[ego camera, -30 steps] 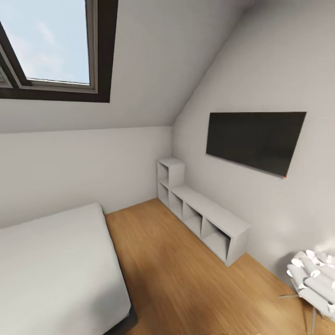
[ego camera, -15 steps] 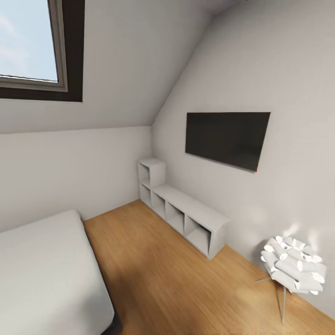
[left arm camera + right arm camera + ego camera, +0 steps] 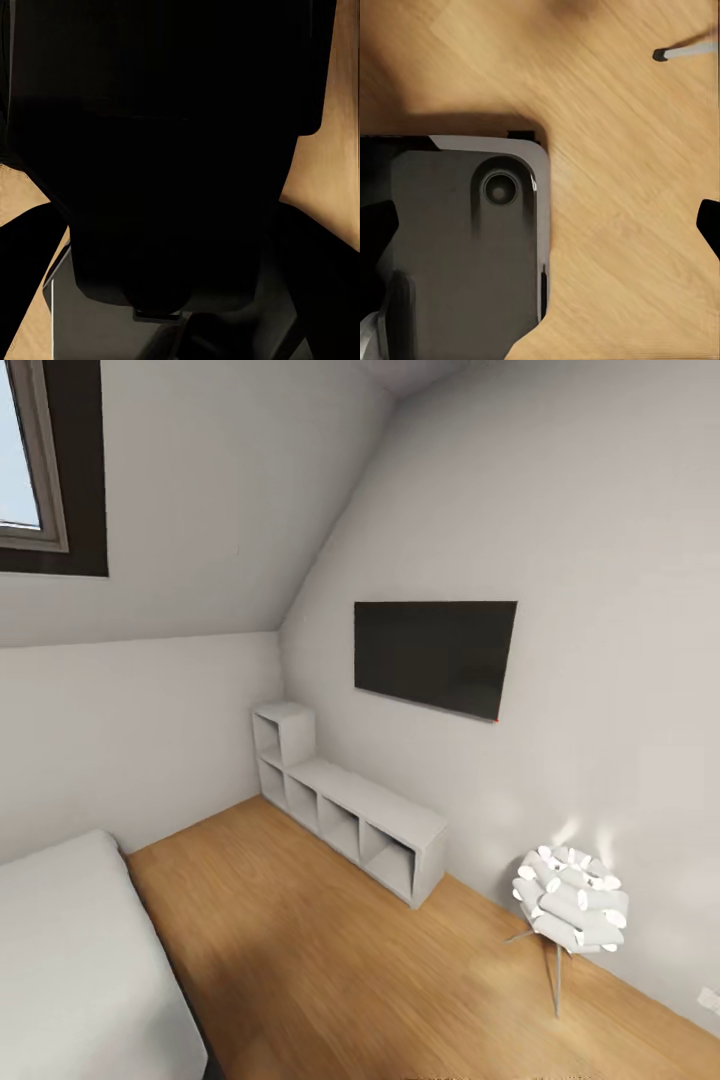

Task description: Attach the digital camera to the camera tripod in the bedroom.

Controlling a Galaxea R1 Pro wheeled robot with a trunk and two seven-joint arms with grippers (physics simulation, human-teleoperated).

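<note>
The robot is inside the bedroom and the step in hand is a search: neither the camera nor the tripod can be placed from these pictures.

The head view looks into a corner under a sloped ceiling. A window [image 3: 30,460] sits at upper left, a dark wall screen [image 3: 435,657] at centre right, and a white cube shelf [image 3: 345,810] runs along the wall below it. A corner of the bed [image 3: 70,960] fills the lower left, and a lamp [image 3: 570,900] of white petals on thin legs stands at lower right on the wood floor [image 3: 330,960].

In the right wrist view, the grey base [image 3: 472,255] of the robot takes the lower left, with floor beyond and a thin silver leg tip [image 3: 682,51] with a black foot at the upper right. It could be a lamp leg or a tripod leg; I cannot tell which.

The left wrist view is nearly all black, with strips of floor at the edges; what the dark mass is cannot be made out. Whether either arm's fingers are apart or together cannot be told.

To do this step well, I would turn slowly, so each sweep is readable, and check that silver leg first, keeping the base clear of the bed and lamp.
</note>
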